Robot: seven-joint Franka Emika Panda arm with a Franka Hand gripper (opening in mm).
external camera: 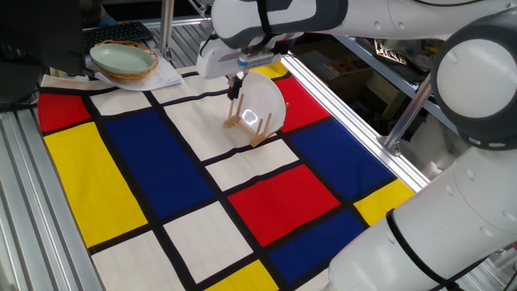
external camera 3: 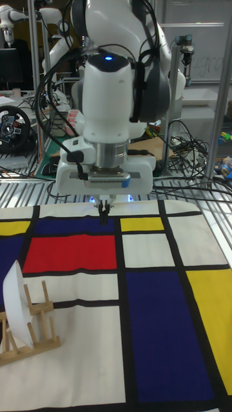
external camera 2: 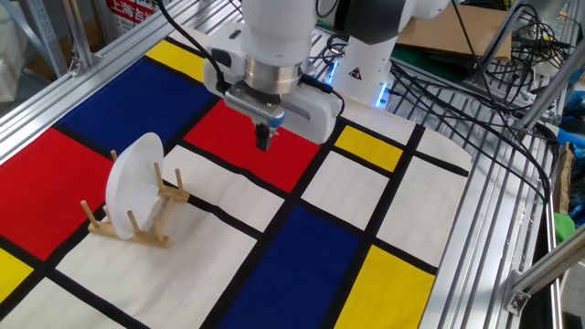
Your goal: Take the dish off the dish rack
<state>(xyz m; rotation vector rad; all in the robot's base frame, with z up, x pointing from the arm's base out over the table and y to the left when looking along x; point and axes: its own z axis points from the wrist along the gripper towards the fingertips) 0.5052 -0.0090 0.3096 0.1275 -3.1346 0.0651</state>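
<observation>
Plates on the counter (external camera 2: 430, 196) are numbering two: one white plate (external camera 2: 132, 183) and one pale green dish (external camera: 121, 56). In the other fixed view, going from the left, the white plate is standing on edge in the one small wooden rack (external camera 2: 137, 222), leaning between upright pegs, with the rack sitting on a white square of the checked cloth (external camera 2: 320, 265) beside a red one. Further right, the one pincer (external camera 2: 263, 139) is hanging over the red square, well apart from the plate and the rack, pointing straight down. Its two fingers are appearing pressed together with nothing between them; the tall fixed view is showing the same narrow tip (external camera 3: 104, 209) above the cloth. In the one fixed view, the green dish is lying in one wicker basket (external camera: 129, 69) at the far left corner, on a sheet of paper (external camera: 166, 77), and the pincer (external camera: 237, 82) is hovering by the plate's upper edge (external camera: 262, 101).
</observation>
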